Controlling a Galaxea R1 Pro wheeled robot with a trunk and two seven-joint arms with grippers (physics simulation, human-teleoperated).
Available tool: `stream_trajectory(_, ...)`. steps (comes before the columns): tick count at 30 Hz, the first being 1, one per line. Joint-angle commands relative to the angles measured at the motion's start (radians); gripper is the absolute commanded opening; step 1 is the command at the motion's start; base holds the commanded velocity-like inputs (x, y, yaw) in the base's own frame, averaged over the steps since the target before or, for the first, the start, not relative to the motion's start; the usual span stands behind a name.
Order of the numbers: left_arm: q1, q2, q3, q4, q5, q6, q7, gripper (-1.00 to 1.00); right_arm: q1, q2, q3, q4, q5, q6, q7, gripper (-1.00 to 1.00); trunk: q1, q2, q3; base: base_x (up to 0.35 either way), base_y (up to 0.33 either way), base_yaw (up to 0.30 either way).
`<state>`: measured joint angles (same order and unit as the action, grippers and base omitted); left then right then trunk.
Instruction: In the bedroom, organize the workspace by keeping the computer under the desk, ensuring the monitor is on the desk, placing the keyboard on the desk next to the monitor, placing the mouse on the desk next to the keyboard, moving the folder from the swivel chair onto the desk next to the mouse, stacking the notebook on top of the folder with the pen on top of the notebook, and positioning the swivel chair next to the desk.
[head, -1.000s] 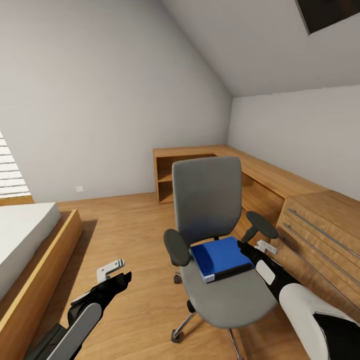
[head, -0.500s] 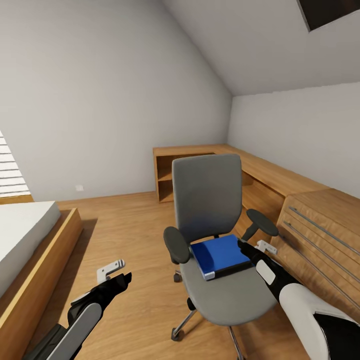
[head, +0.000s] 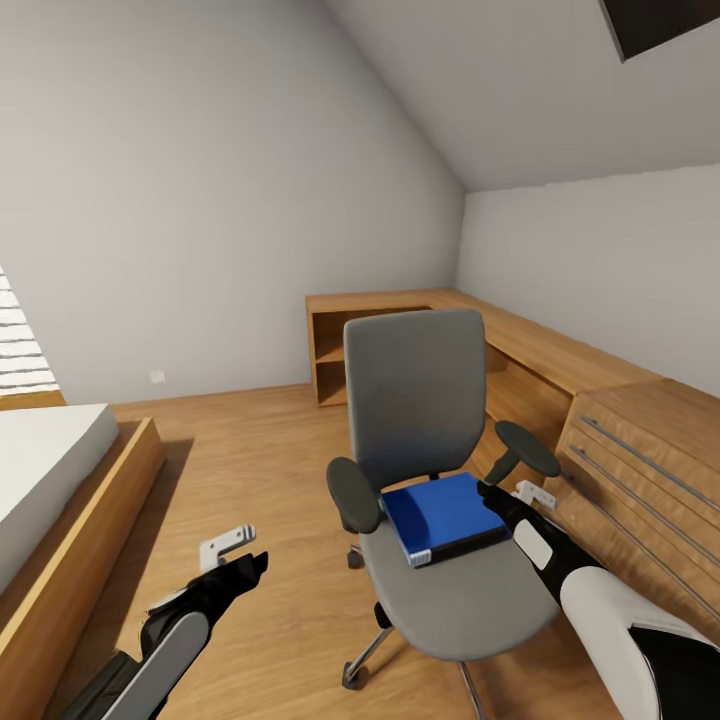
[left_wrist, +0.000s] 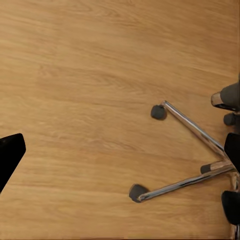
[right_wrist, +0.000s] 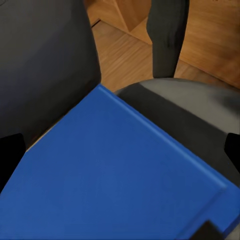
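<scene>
Little has changed over the last second. The left gripper (head: 232, 560) has shifted slightly lower and toward the chair; the right gripper (head: 500, 495) has stayed put at the folder's edge. The view has nudged a touch, so some of that is camera. My read: still the approach for the folder pickup, no grasp yet.

The folder (head: 440, 517) lies flat on the seat of the swivel chair (head: 415, 395), toward its back, spine corner pointing at the robot. The desk is in sight, but the carry is still all ahead.

Right arm reaches forward over the chair's right side, wrist low, between the folder and the right armrest (head: 527, 447). Its wrist camera looks down on the blue cover (right_wrist: 115, 175) close up, dark fingertips (right_wrist: 10, 155) spread wide at both frame edges, nothing between them.

Left arm hangs low over the wood floor (head: 260, 470), left of the chair's chrome base (left_wrist: 192, 155). Can't tell whether it is open.
</scene>
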<state>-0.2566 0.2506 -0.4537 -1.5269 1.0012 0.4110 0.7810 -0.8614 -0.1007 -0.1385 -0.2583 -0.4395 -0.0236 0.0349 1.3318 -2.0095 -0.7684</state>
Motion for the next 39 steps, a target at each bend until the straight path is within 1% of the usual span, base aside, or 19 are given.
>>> stream_trajectory(1, -0.001, 0.001, -0.009, -0.002, 0.004, 0.001, 0.007, 1.00, -0.001, 0.000, -0.001, 0.001, -0.010, -0.002, 0.004, 1.00, 0.000, 0.000, -0.001, 0.014, 0.000, 0.000)
stream_trajectory(3, -0.001, 0.002, -0.022, -0.002, 0.003, 0.000, 0.007, 1.00, -0.001, 0.000, -0.001, 0.001, -0.010, -0.002, 0.003, 1.00, 0.000, 0.000, -0.001, 0.037, 0.000, 0.000)
stream_trajectory(7, -0.001, 0.004, -0.032, -0.002, 0.002, -0.001, 0.007, 1.00, -0.001, -0.001, 0.000, 0.001, -0.009, 0.000, 0.002, 1.00, 0.000, 0.000, -0.001, 0.166, 0.000, 0.000)
stream_trajectory(17, -0.001, 0.005, -0.035, -0.002, 0.002, 0.000, 0.007, 1.00, -0.001, -0.002, 0.000, 0.001, -0.008, 0.001, 0.001, 1.00, 0.000, 0.000, -0.001, 0.081, 0.000, 0.000)
stream_trajectory(23, -0.001, 0.006, -0.036, -0.002, 0.002, -0.002, 0.007, 1.00, -0.001, -0.002, 0.000, 0.001, -0.008, 0.001, 0.000, 1.00, 0.000, 0.000, -0.001, 0.170, 0.000, 0.000)
stream_trajectory(29, -0.001, 0.005, -0.036, -0.009, 0.001, -0.002, 0.008, 1.00, -0.001, -0.003, 0.000, 0.001, -0.008, 0.001, -0.001, 1.00, 0.000, 0.000, -0.001, 0.044, 0.000, 0.000)
stream_trajectory(36, -0.001, 0.003, -0.036, -0.038, 0.004, -0.004, 0.010, 1.00, -0.001, -0.003, 0.001, 0.001, -0.007, 0.001, -0.042, 1.00, 0.000, 0.000, -0.001, 0.007, 0.000, 0.000)
stream_trajectory(39, -0.001, 0.004, -0.035, -0.043, 0.006, -0.004, 0.010, 1.00, -0.001, -0.003, 0.002, 0.001, -0.006, 0.001, -0.055, 1.00, 0.011, -0.021, -0.010, 0.001, 0.000, 0.000)
